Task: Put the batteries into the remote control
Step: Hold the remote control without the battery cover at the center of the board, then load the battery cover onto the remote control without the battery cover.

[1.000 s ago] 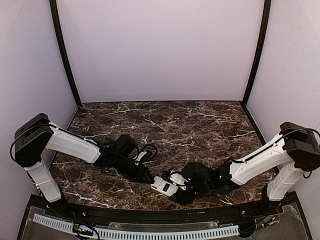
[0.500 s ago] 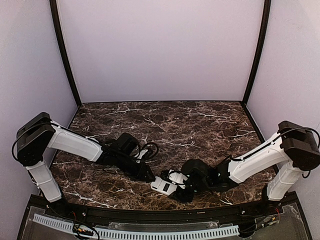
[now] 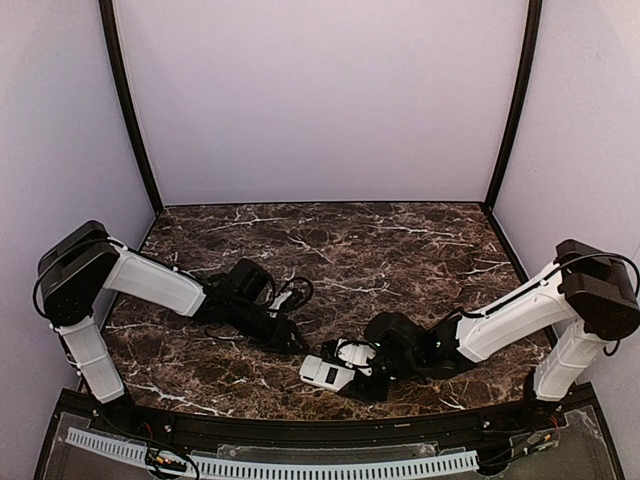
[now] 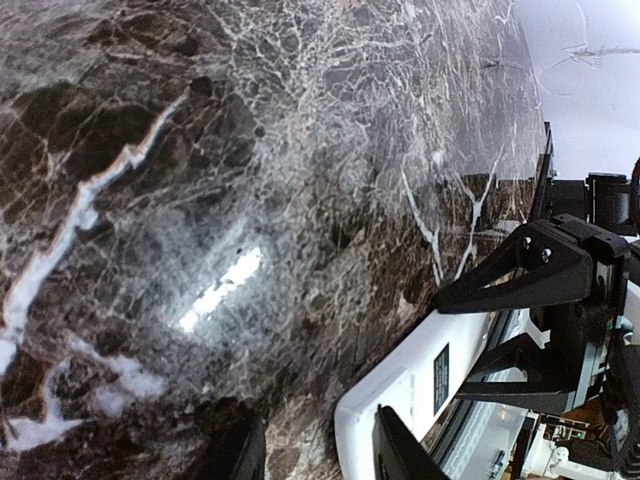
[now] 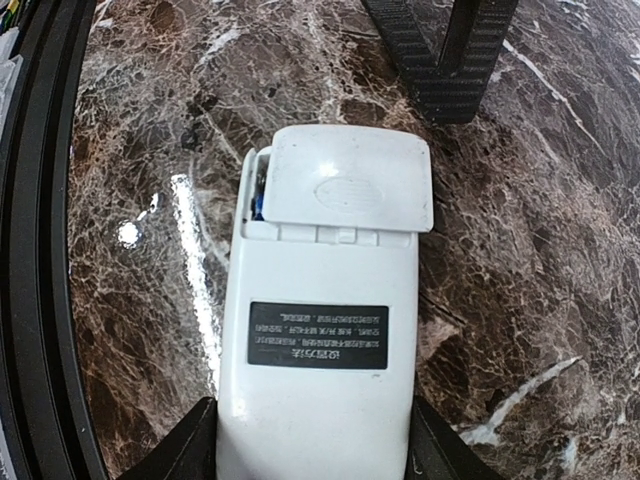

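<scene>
The remote control [image 3: 327, 371] lies back-up at the table's [image 3: 400, 250] 6 o'clock, its cover [image 5: 345, 185] askew over a battery [image 5: 257, 200]. The right gripper's [image 5: 313, 450] jaws flank it, grip unclear. The left gripper's [image 4: 318, 452] jaws wait half-open and empty at its 10 o'clock.

left arm [image 3: 155, 285], right arm [image 3: 505, 322]: white links | black joints | black cable [image 3: 300, 282]

The table [image 5: 560, 250] looks like polished marble, dark brown with white veins. It's super glossy, with light glare bouncing right off it. The remote [image 5: 320, 420] is smooth white plastic with a soft sheen. Same goes for its cover [image 5: 350, 180], which has a little embossed oval. The label [image 5: 317, 335] on the back is a flat matt black sticker. The left finger [image 5: 408, 50] is matt black plastic, finely ribbed. The arm shells [image 3: 150, 285] are smooth white plastic, and the walls [image 3: 320, 100] are plain matt.
</scene>
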Available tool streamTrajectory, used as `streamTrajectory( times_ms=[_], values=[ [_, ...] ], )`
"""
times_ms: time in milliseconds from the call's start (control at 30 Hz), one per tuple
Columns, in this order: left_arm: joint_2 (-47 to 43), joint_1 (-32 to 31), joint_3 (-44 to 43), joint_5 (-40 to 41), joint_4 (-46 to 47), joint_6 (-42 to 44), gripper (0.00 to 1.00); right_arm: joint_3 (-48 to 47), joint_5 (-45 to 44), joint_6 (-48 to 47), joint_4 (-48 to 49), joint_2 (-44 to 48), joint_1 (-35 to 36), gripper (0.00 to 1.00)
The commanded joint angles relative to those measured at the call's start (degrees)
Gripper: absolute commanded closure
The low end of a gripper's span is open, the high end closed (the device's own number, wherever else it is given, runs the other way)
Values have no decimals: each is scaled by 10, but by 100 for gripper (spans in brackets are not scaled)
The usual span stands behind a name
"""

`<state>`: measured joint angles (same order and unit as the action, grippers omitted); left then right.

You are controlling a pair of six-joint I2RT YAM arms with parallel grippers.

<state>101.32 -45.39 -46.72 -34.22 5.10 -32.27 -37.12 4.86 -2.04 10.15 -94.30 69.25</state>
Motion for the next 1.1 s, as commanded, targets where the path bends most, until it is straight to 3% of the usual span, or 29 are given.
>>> streamTrajectory(
  times_ms=[0,1067],
  values=[
    [12,-1,-3,-33,16,8,63,-5,18,-9,5,-16,-4,46],
    [7,-22,27,-65,56,-17,79,-9,11,-10,-4,-24,-16,63]
  ],
)
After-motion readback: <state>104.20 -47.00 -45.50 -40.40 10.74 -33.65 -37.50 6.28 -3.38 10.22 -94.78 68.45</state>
